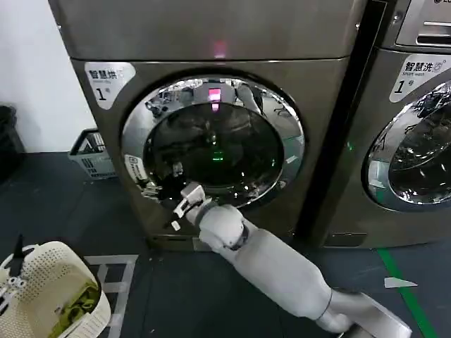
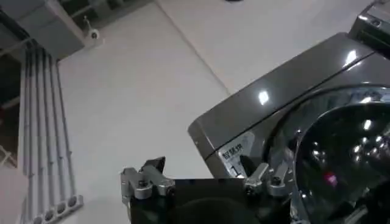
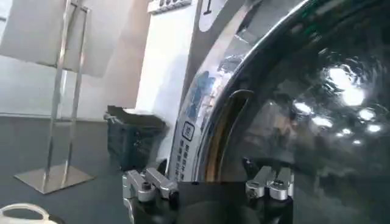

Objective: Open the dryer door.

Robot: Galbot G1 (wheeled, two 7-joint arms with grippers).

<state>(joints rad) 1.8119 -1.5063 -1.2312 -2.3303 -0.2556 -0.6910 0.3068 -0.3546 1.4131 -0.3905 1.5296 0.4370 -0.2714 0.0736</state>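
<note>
1. The dryer [image 1: 211, 63] marked 1 stands against the wall, and its round chrome-ringed door [image 1: 213, 144] looks shut.
2. The right gripper [image 1: 171, 195] reaches to the lower left rim of that door, at the handle recess; its fingers [image 3: 149, 184] are spread apart with nothing between them.
3. The left gripper [image 2: 204, 181] is spread open too, holding nothing, with the dryer's top corner behind it.
4. A white laundry basket [image 1: 53, 296] sits on the floor to the left.
</note>
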